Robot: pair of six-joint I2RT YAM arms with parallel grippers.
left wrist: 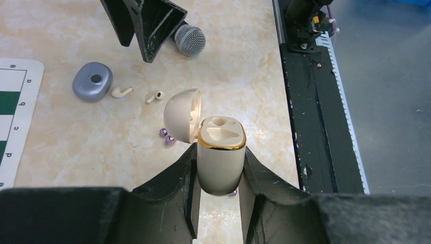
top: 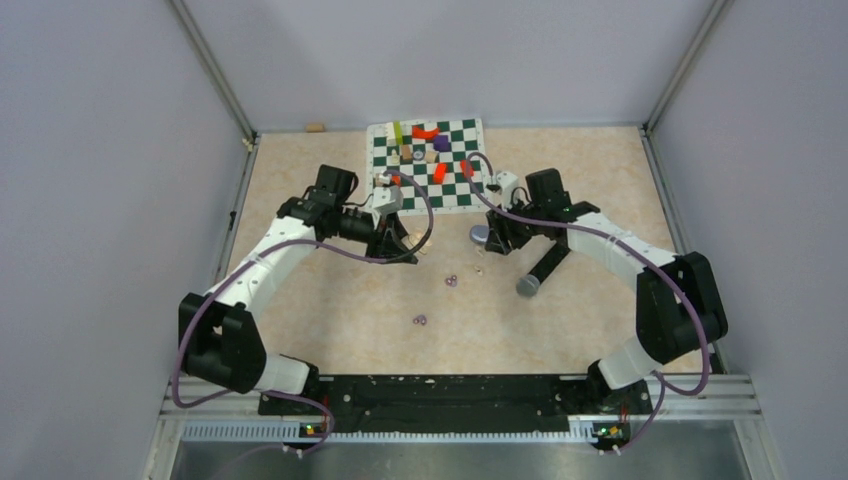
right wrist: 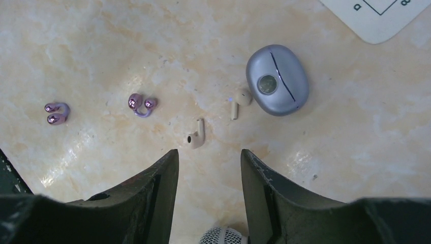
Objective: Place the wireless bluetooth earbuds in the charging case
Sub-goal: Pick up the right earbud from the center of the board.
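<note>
My left gripper (left wrist: 220, 170) is shut on a cream charging case (left wrist: 221, 160) with a gold rim. The case stands upright with its lid (left wrist: 182, 114) swung open and both sockets empty. Two cream stem earbuds (right wrist: 195, 136) (right wrist: 239, 99) lie on the table beside a closed grey-blue case (right wrist: 277, 80). Two purple clip earbuds (right wrist: 141, 103) (right wrist: 56, 113) lie further left. My right gripper (right wrist: 209, 157) hangs open just above the table, its fingertips a little short of the nearer cream earbud, with nothing between them.
A black microphone (top: 540, 272) lies under my right arm, its mesh head (right wrist: 223, 236) below the jaws. A chessboard (top: 430, 165) with coloured blocks sits at the back. The black rail (left wrist: 310, 127) runs along the table's near edge.
</note>
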